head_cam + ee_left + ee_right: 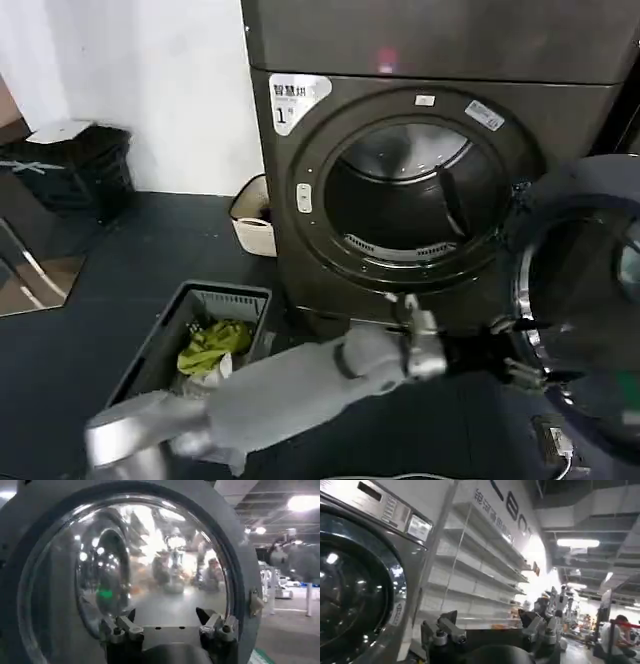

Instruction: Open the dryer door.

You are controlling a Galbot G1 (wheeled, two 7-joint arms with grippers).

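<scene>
The dark grey dryer with a white "1" sticker has its drum mouth uncovered. The dryer door stands swung out to the right, its dark inner side and glass bulge facing me. My left arm reaches across from the lower left, and my left gripper is at the door's lower left edge. In the left wrist view the left gripper is open, facing the door's glass with nothing between its fingers. My right gripper is open and empty, off to the side.
A grey basket holding a green cloth sits on the floor left of the dryer. A white bin stands against the dryer's left side. Another machine's round door and white shelves lie beside the right gripper.
</scene>
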